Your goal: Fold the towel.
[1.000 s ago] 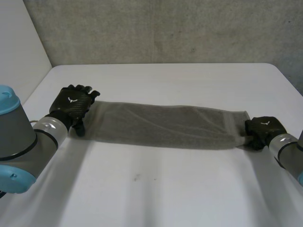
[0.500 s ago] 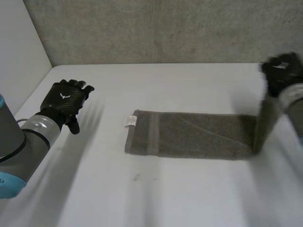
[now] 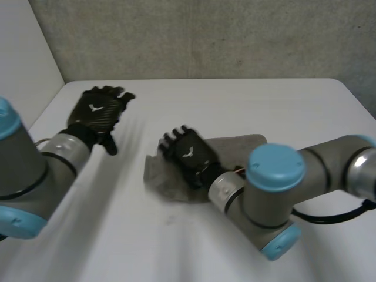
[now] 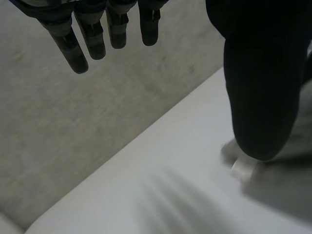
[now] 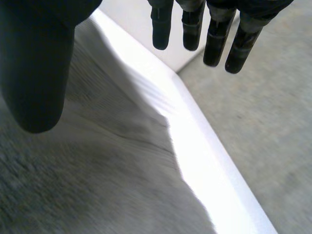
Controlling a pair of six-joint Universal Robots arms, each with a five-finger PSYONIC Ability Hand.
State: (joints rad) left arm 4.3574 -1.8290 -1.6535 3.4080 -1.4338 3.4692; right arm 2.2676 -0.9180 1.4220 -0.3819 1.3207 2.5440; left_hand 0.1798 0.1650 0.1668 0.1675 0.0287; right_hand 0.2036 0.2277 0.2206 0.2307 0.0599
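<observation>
Under the right hand (image 3: 187, 154), grey towel (image 3: 239, 147) folded over on the table (image 3: 235, 100)

Dim light w/ glare on table (image 5: 195, 161) edge.

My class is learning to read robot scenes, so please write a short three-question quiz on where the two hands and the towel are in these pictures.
1. True or false: the left hand is gripping the towel.
2. Which hand is over the towel? A. left hand B. right hand C. both
3. Fill in: the right hand's fingers are straight, so that hand is ____.

Key: 1 false, it is open, over the table, apart from the towel; 2 B; 3 open.
</observation>
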